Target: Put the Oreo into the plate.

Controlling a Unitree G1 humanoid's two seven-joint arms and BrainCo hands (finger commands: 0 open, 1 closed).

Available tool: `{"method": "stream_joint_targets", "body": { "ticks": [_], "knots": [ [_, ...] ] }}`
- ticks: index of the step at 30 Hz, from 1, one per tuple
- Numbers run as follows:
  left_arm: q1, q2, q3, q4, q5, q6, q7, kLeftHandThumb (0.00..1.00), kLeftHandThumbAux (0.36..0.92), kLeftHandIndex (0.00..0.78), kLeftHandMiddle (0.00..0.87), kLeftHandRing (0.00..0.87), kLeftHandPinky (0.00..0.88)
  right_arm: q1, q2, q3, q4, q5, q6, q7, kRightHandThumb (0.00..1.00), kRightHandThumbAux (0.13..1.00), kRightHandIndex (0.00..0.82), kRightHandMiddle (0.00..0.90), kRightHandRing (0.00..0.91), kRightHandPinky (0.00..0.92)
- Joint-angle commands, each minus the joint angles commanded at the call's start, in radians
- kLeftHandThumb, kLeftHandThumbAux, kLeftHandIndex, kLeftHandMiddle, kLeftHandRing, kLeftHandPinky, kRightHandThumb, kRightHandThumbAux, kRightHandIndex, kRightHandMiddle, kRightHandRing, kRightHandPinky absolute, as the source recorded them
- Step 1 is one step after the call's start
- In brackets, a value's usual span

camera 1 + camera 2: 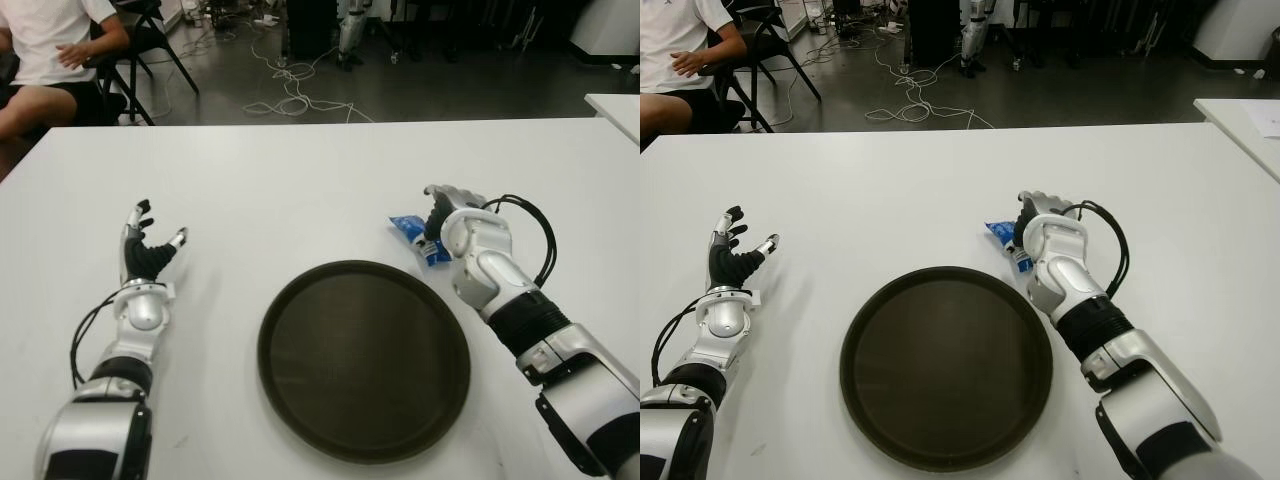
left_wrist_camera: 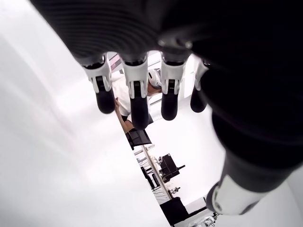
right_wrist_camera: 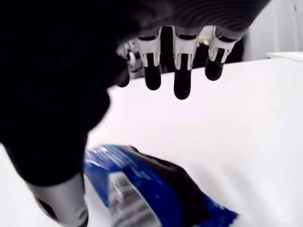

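A blue Oreo packet [image 1: 410,230] lies on the white table [image 1: 300,180] just beyond the far right rim of the round dark plate [image 1: 364,355], which holds nothing. My right hand [image 1: 445,215] hovers over the packet's right end. In the right wrist view its fingers [image 3: 182,71] stretch out above the Oreo packet [image 3: 151,189] without closing on it, and the thumb is down beside it. My left hand [image 1: 150,245] shows at the left of the plate, fingers spread and holding nothing.
A seated person [image 1: 50,60] and a black chair [image 1: 150,40] are beyond the table's far left corner. Cables [image 1: 290,95] lie on the floor behind. Another white table edge [image 1: 615,110] shows at the far right.
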Motion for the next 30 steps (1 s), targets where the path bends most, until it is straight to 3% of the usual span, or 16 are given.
{"method": "stream_joint_targets", "body": {
  "ticks": [4, 10, 30],
  "knots": [
    [0.000, 0.002, -0.001, 0.001, 0.000, 0.001, -0.005, 0.046, 0.769, 0.085, 0.130, 0.122, 0.100, 0.004, -0.007, 0.011, 0.019, -0.006, 0.004, -0.010, 0.000, 0.797, 0.104, 0.143, 0.136, 0.039],
    [0.002, 0.006, -0.003, 0.002, 0.001, -0.004, -0.009, 0.043, 0.755, 0.081, 0.129, 0.119, 0.097, 0.007, -0.012, 0.019, 0.029, -0.010, 0.004, -0.011, 0.000, 0.801, 0.120, 0.158, 0.161, 0.107],
    [0.000, 0.008, 0.005, 0.007, -0.008, 0.002, -0.018, 0.051, 0.754, 0.082, 0.135, 0.129, 0.112, 0.014, -0.020, 0.027, 0.047, -0.016, 0.003, 0.000, 0.000, 0.807, 0.109, 0.155, 0.156, 0.068]
  ]
}}
